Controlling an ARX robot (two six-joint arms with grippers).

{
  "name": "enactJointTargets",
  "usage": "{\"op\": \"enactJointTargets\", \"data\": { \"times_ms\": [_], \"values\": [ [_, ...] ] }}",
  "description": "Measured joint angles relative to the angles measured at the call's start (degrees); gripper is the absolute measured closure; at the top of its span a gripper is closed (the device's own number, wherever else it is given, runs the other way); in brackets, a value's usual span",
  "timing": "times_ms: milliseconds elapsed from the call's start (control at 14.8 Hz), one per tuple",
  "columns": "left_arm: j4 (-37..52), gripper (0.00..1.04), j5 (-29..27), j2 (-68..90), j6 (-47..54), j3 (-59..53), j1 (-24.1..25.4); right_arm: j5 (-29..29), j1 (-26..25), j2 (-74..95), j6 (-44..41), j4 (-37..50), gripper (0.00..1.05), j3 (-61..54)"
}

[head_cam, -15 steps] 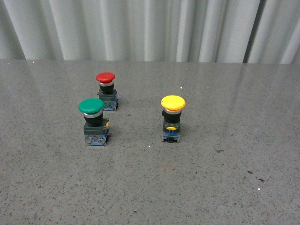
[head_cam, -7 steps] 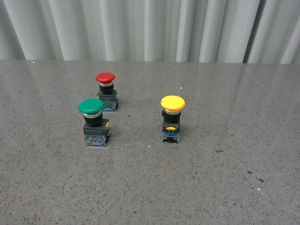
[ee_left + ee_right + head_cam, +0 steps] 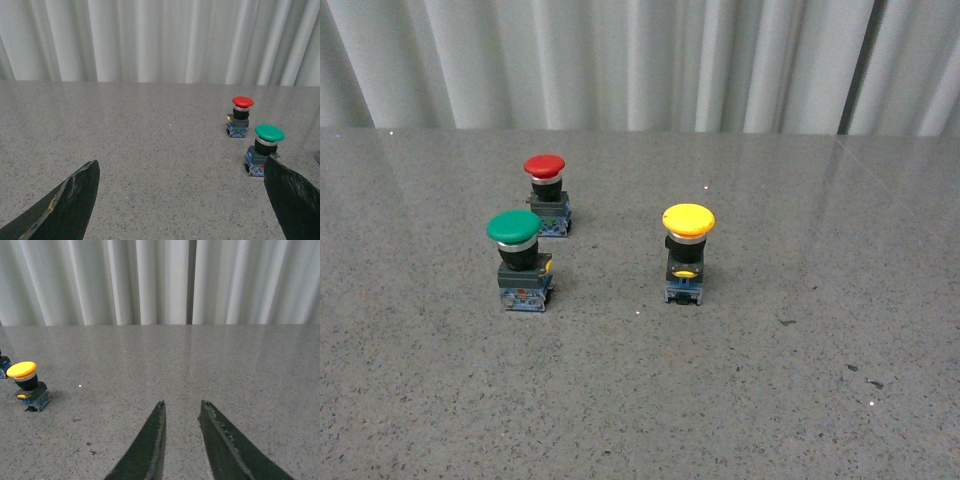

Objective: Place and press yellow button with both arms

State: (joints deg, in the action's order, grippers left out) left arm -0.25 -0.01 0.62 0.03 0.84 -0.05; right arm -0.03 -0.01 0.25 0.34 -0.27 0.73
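Note:
The yellow button (image 3: 688,252) stands upright on the grey table, right of centre in the front view; it also shows in the right wrist view (image 3: 29,385), far off to the side of my right gripper. Neither arm shows in the front view. My left gripper (image 3: 182,172) is open and empty, its black fingers (image 3: 70,205) wide apart above bare table. My right gripper (image 3: 182,407) is partly open with nothing between its fingers, over bare table.
A green-capped button (image 3: 520,259) and a red-capped button (image 3: 547,192) stand left of the yellow one; both also show in the left wrist view, the green (image 3: 263,149) and the red (image 3: 240,116). A pleated white curtain (image 3: 640,60) runs behind the table's far edge.

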Motion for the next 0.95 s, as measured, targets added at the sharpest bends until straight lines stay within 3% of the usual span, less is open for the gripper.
{"op": "enactJointTargets", "data": {
  "times_ms": [203, 473, 947],
  "values": [
    [0.0, 0.07, 0.0, 0.0, 0.0, 0.0, 0.0, 0.0, 0.0, 0.0, 0.0, 0.0, 0.43, 0.0],
    [0.0, 0.07, 0.0, 0.0, 0.0, 0.0, 0.0, 0.0, 0.0, 0.0, 0.0, 0.0, 0.05, 0.0],
    [0.0, 0.07, 0.0, 0.0, 0.0, 0.0, 0.0, 0.0, 0.0, 0.0, 0.0, 0.0, 0.06, 0.0]
  ]
}}
